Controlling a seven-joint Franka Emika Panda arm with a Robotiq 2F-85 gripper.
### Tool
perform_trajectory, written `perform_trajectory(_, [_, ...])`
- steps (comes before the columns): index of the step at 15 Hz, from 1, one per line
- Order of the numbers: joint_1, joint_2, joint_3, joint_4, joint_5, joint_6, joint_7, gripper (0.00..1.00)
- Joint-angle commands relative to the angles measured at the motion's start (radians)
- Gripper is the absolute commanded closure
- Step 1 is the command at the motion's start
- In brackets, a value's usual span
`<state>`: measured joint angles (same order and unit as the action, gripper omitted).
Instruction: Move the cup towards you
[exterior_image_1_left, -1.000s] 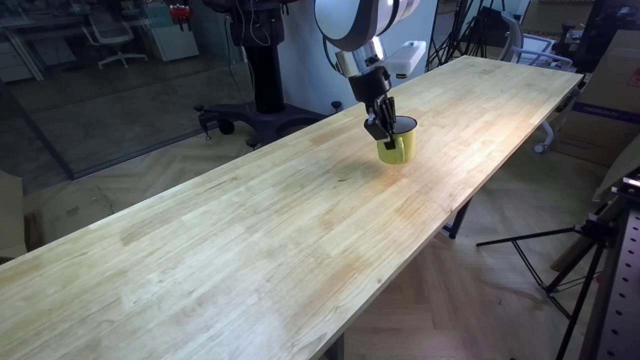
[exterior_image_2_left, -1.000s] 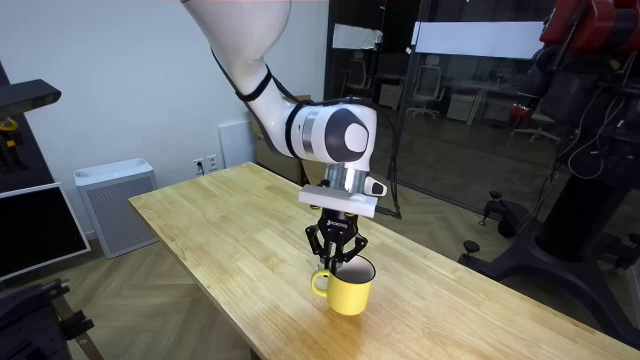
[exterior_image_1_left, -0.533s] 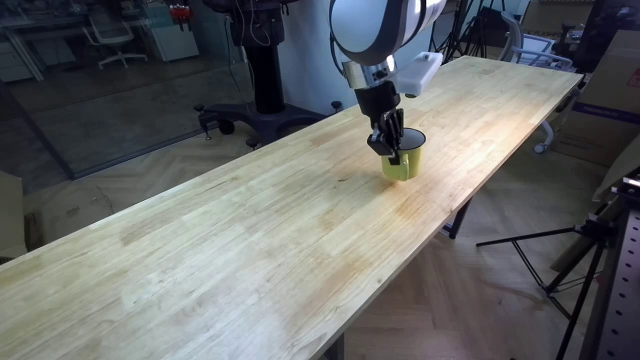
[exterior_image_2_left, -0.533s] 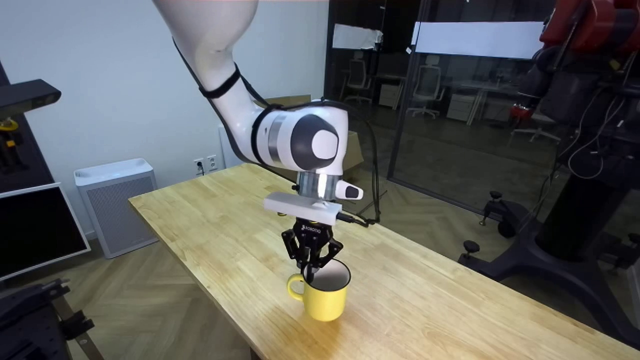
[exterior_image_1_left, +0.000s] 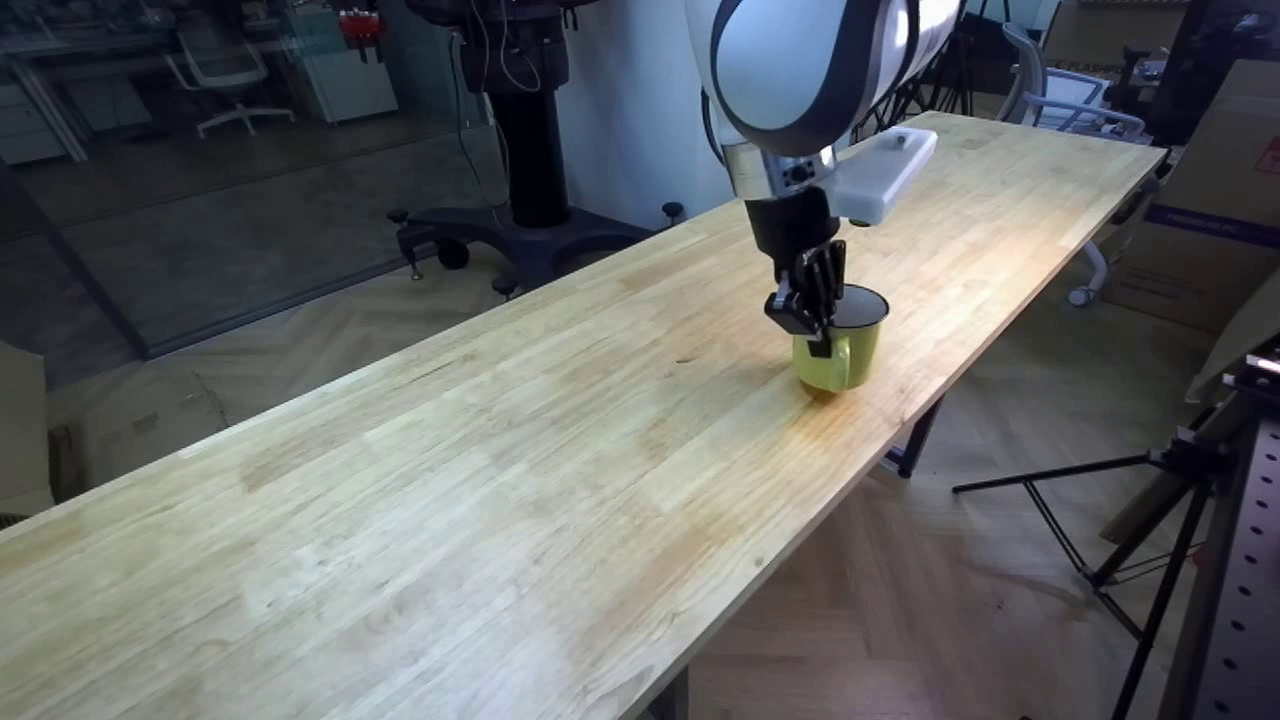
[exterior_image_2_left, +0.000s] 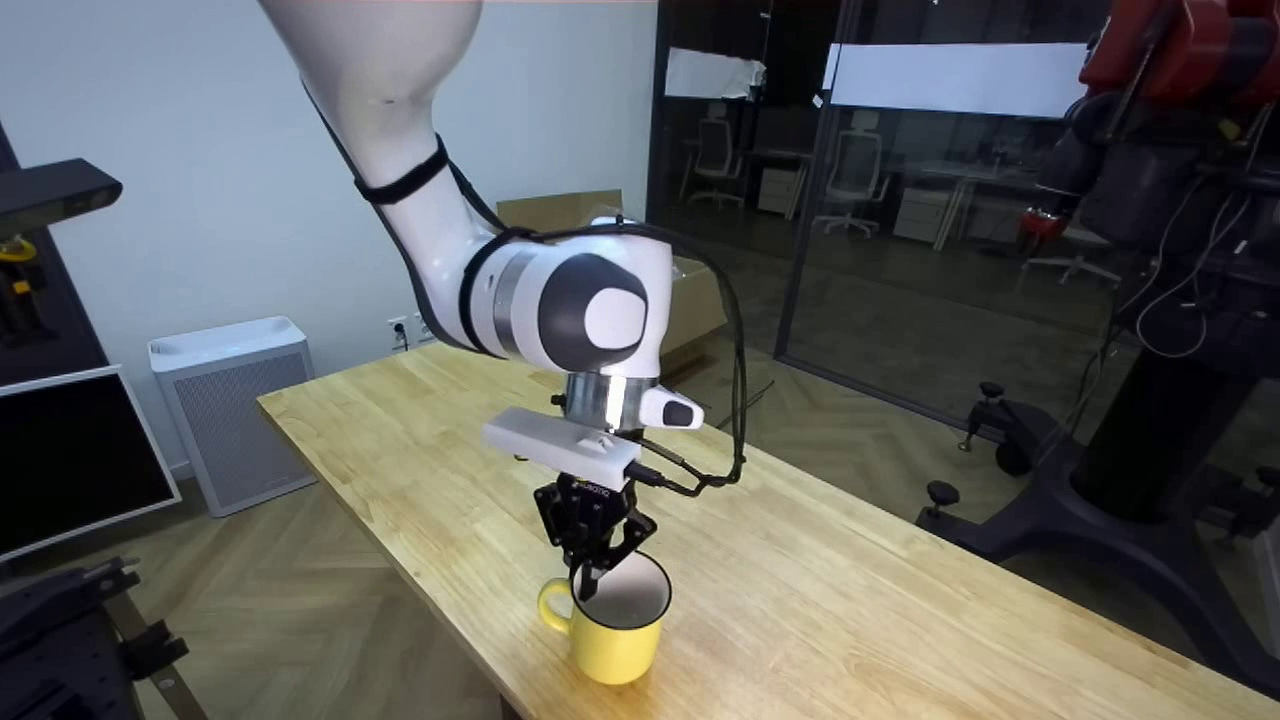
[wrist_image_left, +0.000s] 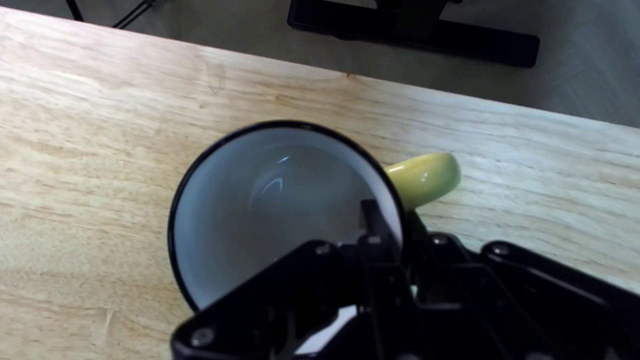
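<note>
The cup is a short yellow mug with a whitish inside and a thin dark rim. It also shows in an exterior view and in the wrist view. My gripper is shut on the cup's wall next to the handle, one finger inside and one outside, as the wrist view shows. The gripper comes down from above, a little tilted. The cup is roughly upright at table level; I cannot tell whether its base touches the wood. Part of the cup's rim is hidden behind the gripper.
The long wooden table carries the cup. Its long edge runs close beside the cup in the wrist view. A tripod stands on the floor beyond that edge. A dark wheeled stand is on the opposite side.
The gripper has carried the cup across the table towards the long edge on the tripod side. The grip on the cup's wall has stayed the same. The arm has followed.
</note>
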<state>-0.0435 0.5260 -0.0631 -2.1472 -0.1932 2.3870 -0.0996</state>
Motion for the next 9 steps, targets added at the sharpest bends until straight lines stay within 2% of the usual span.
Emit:
perform_trajectory(1, [0.005,-0.047,-0.012,-0.050,0.007,0.019,0.045,0.97])
perform_trajectory(9, [0.014,-0.048,-0.031,-0.069,-0.005,0.058,0.072,0.97])
